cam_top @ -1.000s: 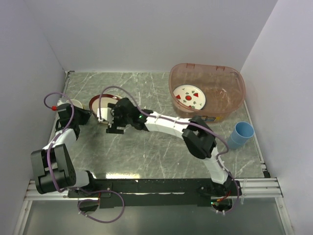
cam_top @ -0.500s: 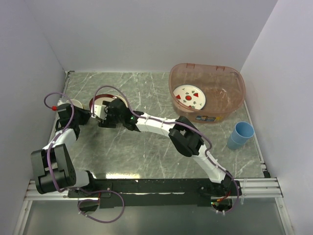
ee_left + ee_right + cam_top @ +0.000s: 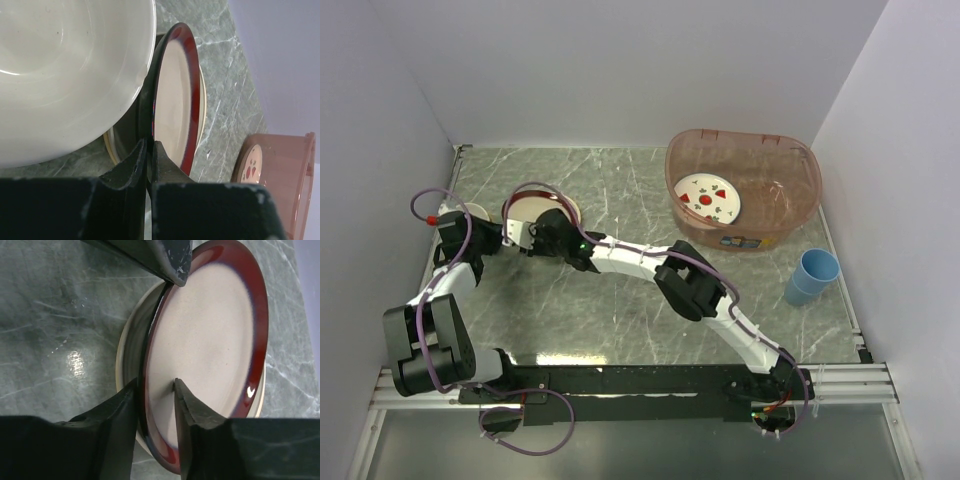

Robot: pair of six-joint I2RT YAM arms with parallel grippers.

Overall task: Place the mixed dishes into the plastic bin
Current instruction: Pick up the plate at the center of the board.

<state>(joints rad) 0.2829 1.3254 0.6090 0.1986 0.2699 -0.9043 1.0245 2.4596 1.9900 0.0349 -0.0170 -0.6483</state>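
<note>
The right arm now lies stretched further across the table (image 3: 620, 330) than 1 second ago. Its right gripper (image 3: 155, 383), wide and short of the dishes then, now straddles the rim of the red-rimmed plate (image 3: 210, 335), with 1 finger against the dark outer wall and the other on the pale inner face. The jaws are much narrower and look close to pinching, though I cannot tell whether they grip yet. The red-rimmed plate stands tilted on edge over the yellowish plate (image 3: 120, 360) at the far left of the table, well apart from the plastic bin (image 3: 800, 175). The left gripper (image 3: 148, 145) is closed to a sliver on the same rim at another spot (it seems to prop the plate up for its partner), with the small cream bowl (image 3: 65, 70) just beside it. Nothing else shifts: the white plate with red shapes (image 3: 708, 198) lies in the bin, and the light blue cup (image 3: 813, 273) stands on the table near the bin's right front corner. I read this as a handover of the red-rimmed plate, so 1 of 5 dishes is binned and a 2nd is about to be lifted
</note>
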